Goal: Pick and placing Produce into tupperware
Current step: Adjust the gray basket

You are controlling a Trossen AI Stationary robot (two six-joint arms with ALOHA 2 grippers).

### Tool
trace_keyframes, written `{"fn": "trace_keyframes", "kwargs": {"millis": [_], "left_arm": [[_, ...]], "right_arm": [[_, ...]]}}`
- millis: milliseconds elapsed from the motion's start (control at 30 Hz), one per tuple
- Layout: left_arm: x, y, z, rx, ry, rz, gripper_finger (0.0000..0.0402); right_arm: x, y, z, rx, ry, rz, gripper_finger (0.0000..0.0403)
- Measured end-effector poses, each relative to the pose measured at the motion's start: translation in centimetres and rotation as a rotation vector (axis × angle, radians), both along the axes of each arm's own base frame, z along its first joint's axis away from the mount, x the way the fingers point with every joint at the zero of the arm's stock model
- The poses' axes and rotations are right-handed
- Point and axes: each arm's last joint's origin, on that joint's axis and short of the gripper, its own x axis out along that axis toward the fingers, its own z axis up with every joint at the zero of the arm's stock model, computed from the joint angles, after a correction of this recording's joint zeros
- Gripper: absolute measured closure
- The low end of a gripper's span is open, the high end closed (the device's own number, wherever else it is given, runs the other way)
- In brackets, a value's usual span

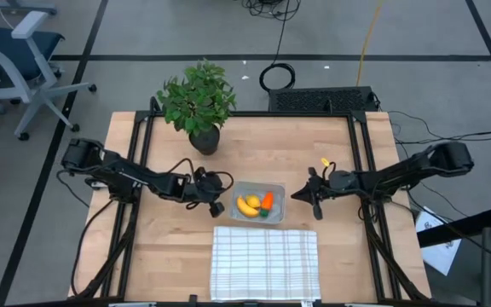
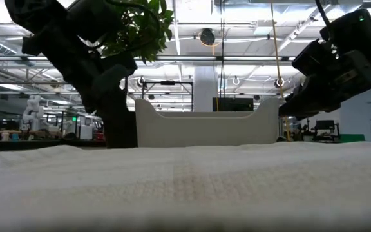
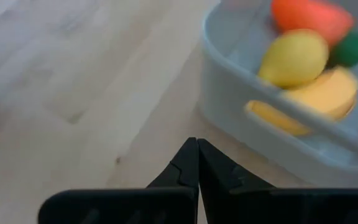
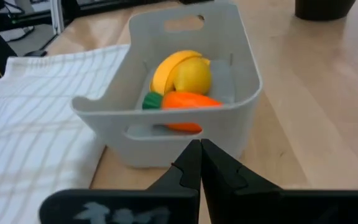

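Checked cloth (image 1: 265,262) | translucent rounded tupperware (image 1: 275,189): curved banana (image 1: 246,206), round lemon (image 1: 253,200), carrot (image 1: 267,201)

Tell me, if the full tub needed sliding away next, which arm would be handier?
Neither clearly: left gripper and right gripper, both shut and empty, flank the tub about equally.

Two dark, slender jointed arms with bulky rounded black shoulder housings. Left black two-finger gripper (image 3: 197,163) and right black two-finger gripper (image 4: 200,163): matte, angular, wedge-shaped fingers tapering to points, mounted on broad black crossbars; thin black cables looping alongside.
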Motion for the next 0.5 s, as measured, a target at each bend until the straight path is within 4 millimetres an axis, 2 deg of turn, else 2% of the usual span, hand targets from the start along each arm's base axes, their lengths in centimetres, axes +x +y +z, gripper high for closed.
{"fn": "trace_keyframes", "kwargs": {"millis": [267,500], "left_arm": [[1.4,-0.4,-1.4,-0.045,0.005,-0.052,0.0401],[2.3,-1.1,-1.2,-0.053,0.011,-0.101,0.0401]], "right_arm": [[1.0,0.1,0.1,-0.023,-0.02,0.01,0.0403],[1.7,-0.4,-0.2,-0.032,-0.014,-0.012,0.0403]]}}
